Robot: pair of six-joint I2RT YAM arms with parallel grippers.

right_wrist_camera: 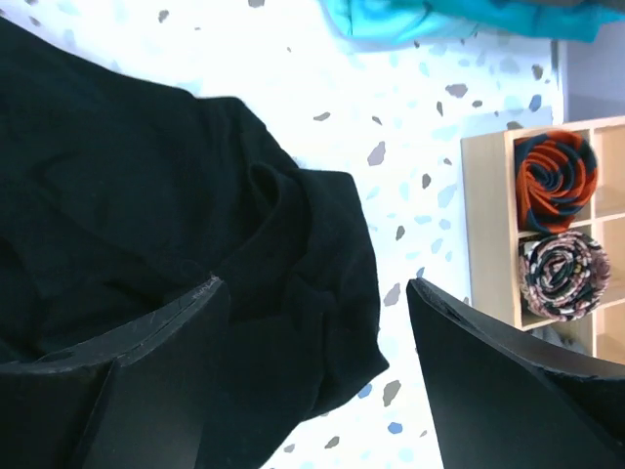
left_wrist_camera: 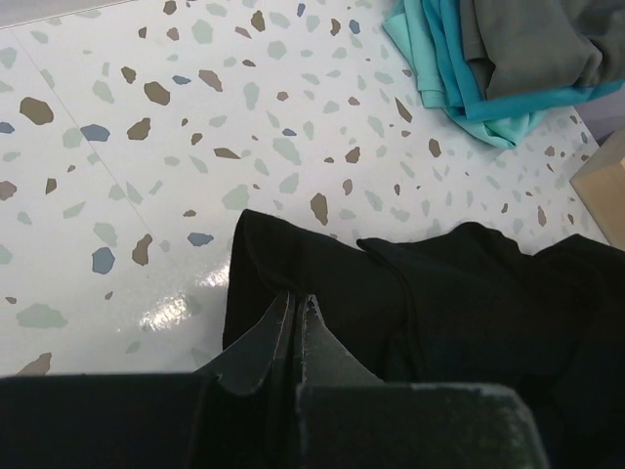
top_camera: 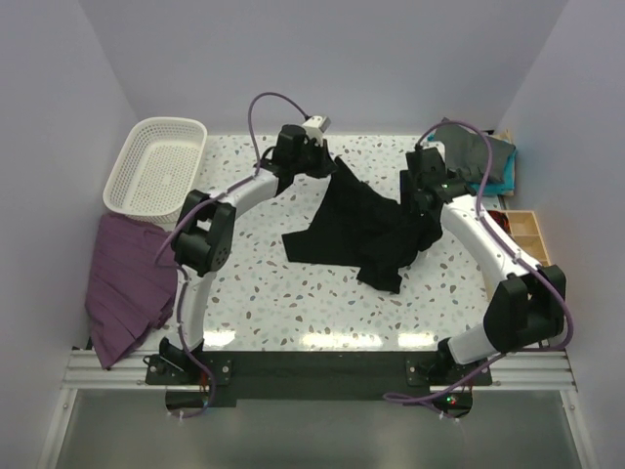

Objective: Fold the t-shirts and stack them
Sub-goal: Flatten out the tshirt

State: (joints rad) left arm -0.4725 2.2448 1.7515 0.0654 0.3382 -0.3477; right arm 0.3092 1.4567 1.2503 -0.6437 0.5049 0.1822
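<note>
The left claw (left_wrist_camera: 298, 301) is clamped tight, its two dark tapered fingers pinching a raised fold at the edge of the black t-shirt (left_wrist_camera: 469, 303), whose soft matte cloth hangs in a peak from the tips. The right claw (right_wrist_camera: 314, 285) stands wide apart and grips nothing, one blunt finger (right_wrist_camera: 156, 362) over the shirt's rumpled hem, the other (right_wrist_camera: 488, 371) above the bare table (left_wrist_camera: 146, 176). The shirt lies crumpled in an uneven heap mid-table between both arms, on a glossy white top speckled with grey, brown and blue chips. At the far right corner a grey t-shirt (left_wrist_camera: 537, 39) lies on a teal t-shirt (left_wrist_camera: 454, 73), both loosely folded. A compartmented wooden tray (right_wrist_camera: 488, 225) beside them holds tight rolls of patterned cloth (right_wrist_camera: 555, 178). A white plastic lattice basket (top_camera: 156, 168) sits far left, near a draped purple cloth (top_camera: 125, 278).
</note>
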